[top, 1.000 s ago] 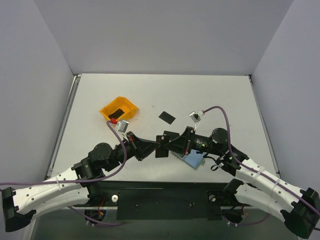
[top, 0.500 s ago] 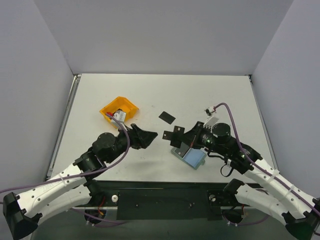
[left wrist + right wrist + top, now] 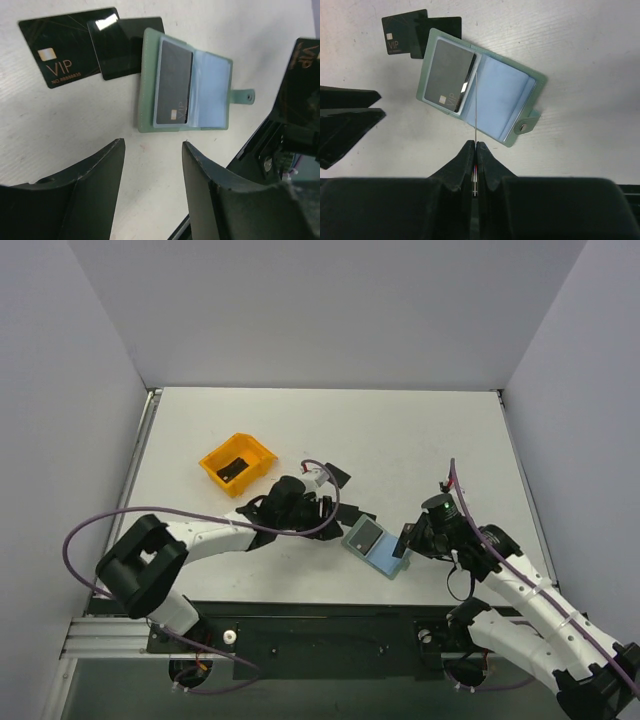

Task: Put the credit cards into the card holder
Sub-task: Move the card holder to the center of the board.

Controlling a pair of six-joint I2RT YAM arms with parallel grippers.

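Open card holder (image 3: 507, 102) lying flat, pocketed card (image 3: 451, 75) inside, two loose cards (image 3: 405, 32) at its 10 o'clock, right gripper (image 3: 475, 146) clamped on held card (image 3: 306, 85), edge-on in own view, VIP face from left wrist, left gripper (image 3: 152, 145) wide, empty.

Twin arms wear white shells between black joint housings. A purple cable (image 3: 69, 548) trails from the left arm (image 3: 205, 535), and a second follows the right arm (image 3: 535, 592), whose upper joint carries a small green light (image 3: 444, 507). The left tool (image 3: 152, 145) and right tool (image 3: 474, 145) have matte black, wedge-shaped fingers (image 3: 95, 185).
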